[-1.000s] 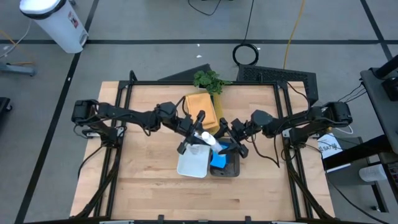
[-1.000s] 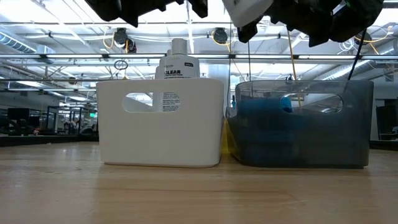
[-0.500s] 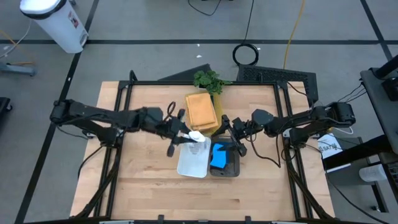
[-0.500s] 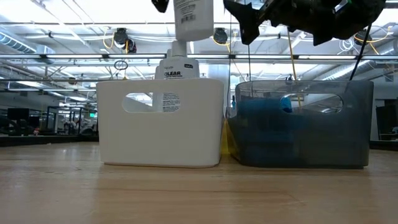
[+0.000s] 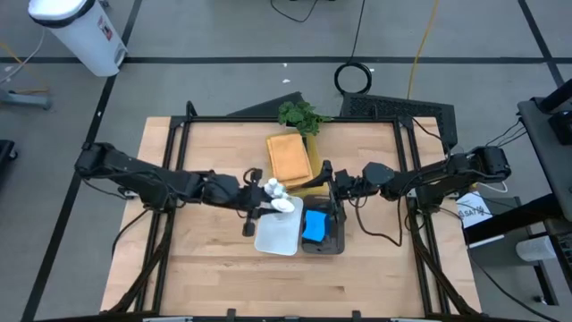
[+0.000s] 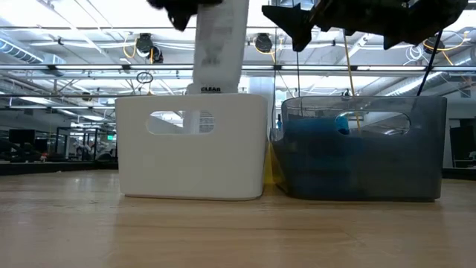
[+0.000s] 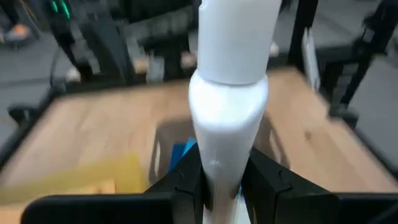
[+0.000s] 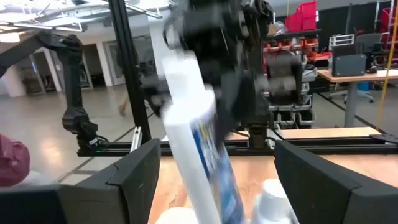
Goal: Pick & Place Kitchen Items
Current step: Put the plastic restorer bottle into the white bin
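Note:
My left gripper (image 5: 264,200) is shut on a white bottle (image 6: 218,41), which hangs over the white bin (image 6: 193,149). Another white bottle (image 6: 210,89) stands inside that bin. Right of it stands a grey bin (image 5: 338,234) with blue sponges (image 5: 314,224) in it. My right gripper (image 5: 330,186) hovers open above the grey bin's far edge, pointing at the held bottle (image 8: 199,149) and touching nothing. An orange-tan folded cloth (image 5: 289,159) lies flat on a yellow bin beyond the bins. My left gripper pinches the white bottle between its two fingers (image 7: 186,180), on the bottle's sides (image 7: 217,165). The right wrist view shows the grip near the bottle's upper end. The fingers come almost level from the table's left. The bottle hangs tilted, its lower end (image 6: 212,78) just above the white bin's rim.
A leafy green plant (image 5: 299,114) stands at the table's far edge behind the cloth. Bare wooden table (image 5: 214,259) lies left of and in front of the bins. Black frame rails (image 5: 179,134) run along the table's sides.
My left gripper has carried the bottle toward the table's left, from above the gap between the bins to above the white bin. The bottle has sunk and tipped, and now hides the cap of the bottle in the bin. My right gripper has rolled a little in place.

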{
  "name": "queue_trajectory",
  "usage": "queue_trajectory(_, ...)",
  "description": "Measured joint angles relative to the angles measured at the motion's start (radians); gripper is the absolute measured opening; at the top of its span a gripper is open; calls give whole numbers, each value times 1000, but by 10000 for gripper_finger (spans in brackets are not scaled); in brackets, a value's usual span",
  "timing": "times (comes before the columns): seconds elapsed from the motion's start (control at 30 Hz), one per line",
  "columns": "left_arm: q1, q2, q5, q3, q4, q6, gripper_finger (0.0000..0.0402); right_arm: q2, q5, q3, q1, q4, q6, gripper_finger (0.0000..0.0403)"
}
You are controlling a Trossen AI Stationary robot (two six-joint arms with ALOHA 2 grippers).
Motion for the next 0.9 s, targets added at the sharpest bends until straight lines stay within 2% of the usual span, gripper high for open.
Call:
queue_trajectory(0.43, -2, -2, -16, 1, 19, -27, 76, 1, 17, 13, 41, 11, 8, 279)
queue_trajectory(0.73, -10, 11, -55, 1, 19, -43, 76, 50, 288, 213, 175, -232, -120, 279)
queue_trajectory(0.9, -27, 11, -62, 1, 20, -55, 76, 49, 317, 217, 186, -244, -138, 279)
